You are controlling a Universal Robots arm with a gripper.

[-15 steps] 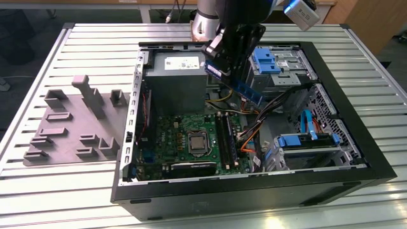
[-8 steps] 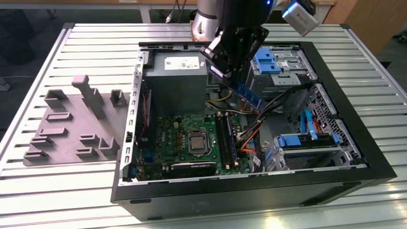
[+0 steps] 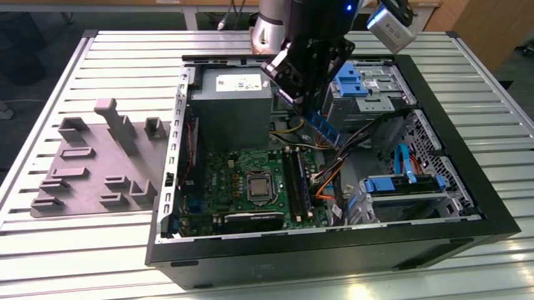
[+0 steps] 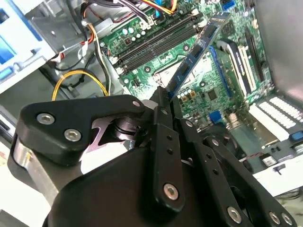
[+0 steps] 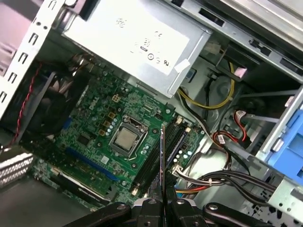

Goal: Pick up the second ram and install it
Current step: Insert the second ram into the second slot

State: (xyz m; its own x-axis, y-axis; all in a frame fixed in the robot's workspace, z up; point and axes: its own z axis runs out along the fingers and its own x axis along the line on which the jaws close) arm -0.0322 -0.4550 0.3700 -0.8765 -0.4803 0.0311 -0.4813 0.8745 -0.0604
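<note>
The second ram [image 3: 324,129] is a narrow blue-green stick with black chips, held tilted in the air inside the open computer case [image 3: 334,250]. My gripper [image 3: 302,106] is shut on it near its middle. In the second wrist view the second ram [image 4: 199,49] reaches out from my gripper [image 4: 163,94] over the green motherboard [image 4: 213,90]. It hangs above the long black memory slots [image 4: 156,42] without touching them. The first wrist view shows the second ram [image 5: 162,156] edge-on, rising from my gripper [image 5: 161,202] at an angle to the memory slots [image 5: 147,163].
A grey power supply [image 3: 229,94] stands behind the motherboard [image 3: 242,169]. Blue drive bays [image 3: 401,184] and bundled cables [image 3: 329,178] crowd the case on the exterior view's right. A grey plastic tray [image 3: 92,162] with raised blocks lies on the slatted table at the exterior view's left.
</note>
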